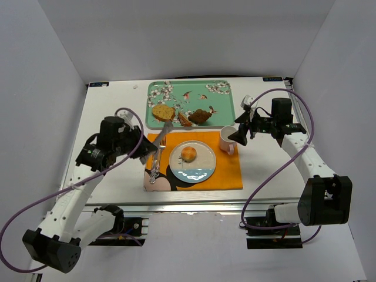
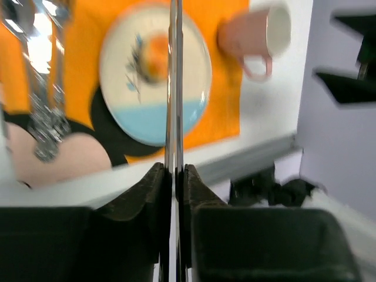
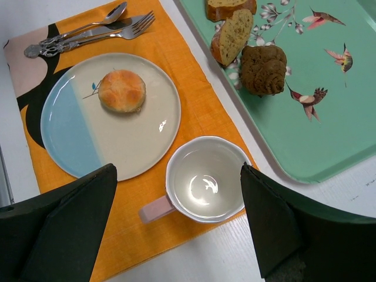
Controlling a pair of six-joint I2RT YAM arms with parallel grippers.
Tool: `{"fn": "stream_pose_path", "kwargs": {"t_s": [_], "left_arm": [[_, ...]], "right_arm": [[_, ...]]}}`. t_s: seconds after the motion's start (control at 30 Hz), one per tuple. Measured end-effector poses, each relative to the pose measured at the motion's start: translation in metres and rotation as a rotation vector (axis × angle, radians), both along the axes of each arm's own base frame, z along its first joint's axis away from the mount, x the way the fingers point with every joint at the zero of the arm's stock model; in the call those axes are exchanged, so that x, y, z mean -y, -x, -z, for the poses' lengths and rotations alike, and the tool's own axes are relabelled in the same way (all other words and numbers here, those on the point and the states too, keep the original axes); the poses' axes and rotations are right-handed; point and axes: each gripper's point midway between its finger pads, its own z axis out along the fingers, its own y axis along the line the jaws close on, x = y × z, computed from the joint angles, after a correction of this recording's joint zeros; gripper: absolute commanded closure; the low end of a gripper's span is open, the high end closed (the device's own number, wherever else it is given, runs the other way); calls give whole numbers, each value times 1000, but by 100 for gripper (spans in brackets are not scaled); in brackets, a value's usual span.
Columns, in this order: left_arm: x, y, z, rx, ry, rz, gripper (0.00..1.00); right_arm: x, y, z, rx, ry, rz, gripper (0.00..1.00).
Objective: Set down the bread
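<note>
The bread (image 1: 188, 154), a small round golden bun, lies on the round cream and blue plate (image 1: 200, 171) on the orange placemat. It also shows in the right wrist view (image 3: 121, 90) and, blurred, in the left wrist view (image 2: 154, 56). My left gripper (image 1: 150, 144) is left of the plate, shut on metal tongs whose tips point toward the tray. My right gripper (image 1: 239, 138) is open and empty, its fingers either side of the pink cup (image 3: 205, 179), above it.
A green flowered tray (image 1: 220, 106) at the back holds a tan bread slice (image 1: 163, 111) and a dark brown piece (image 1: 201, 116). A fork and spoon (image 1: 155, 167) lie on the mat left of the plate. The cup (image 1: 227, 138) stands right of the plate.
</note>
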Motion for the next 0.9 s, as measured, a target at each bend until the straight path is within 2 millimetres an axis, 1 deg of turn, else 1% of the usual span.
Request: {"fn": "stream_pose_path", "kwargs": {"t_s": [0.07,0.1,0.17,0.2,0.27,0.3,0.37,0.43,0.47,0.5,0.53,0.6,0.7,0.73,0.77,0.83,0.9], "left_arm": [[-16,-20,-8,67,-57,-56,86],[-26,-30,-8,97,-96,-86,90],[-56,-56,2,159,-221,-158,95],[-70,-68,10,185,-282,-183,95],[-98,-90,34,237,-404,-216,95],[-114,-96,54,247,-477,-223,93],[-138,-100,93,232,-591,-215,92],[-153,-102,126,196,-664,-189,87],[-160,-103,139,179,-686,-181,85],[-165,-109,148,184,-698,-175,83],[-168,-114,153,195,-708,-174,79],[-173,-124,156,230,-718,-179,75],[-179,-130,159,251,-723,-193,56],[-182,-130,160,251,-723,-199,42],[-185,-130,162,249,-723,-205,23],[-191,-127,165,237,-712,-232,21],[-195,-125,169,226,-709,-245,17]], "right_arm": [[-1,1,0,10,2,-13,11],[-1,2,1,13,2,-20,12],[-2,4,2,23,7,-36,12],[-3,5,3,29,11,-46,12],[-5,7,4,41,20,-64,12],[-6,8,5,51,24,-73,11],[-9,9,5,70,32,-93,11],[-11,11,6,78,37,-107,11],[-12,11,6,78,38,-111,11],[-13,12,6,78,39,-112,11],[-13,12,6,76,41,-110,11],[-12,11,6,70,44,-100,11],[-8,8,7,37,55,-42,11],[-5,5,7,27,62,-11,11],[-2,2,8,17,72,20,11],[5,-4,12,-21,91,100,11],[13,-10,17,-63,110,181,11]]}}
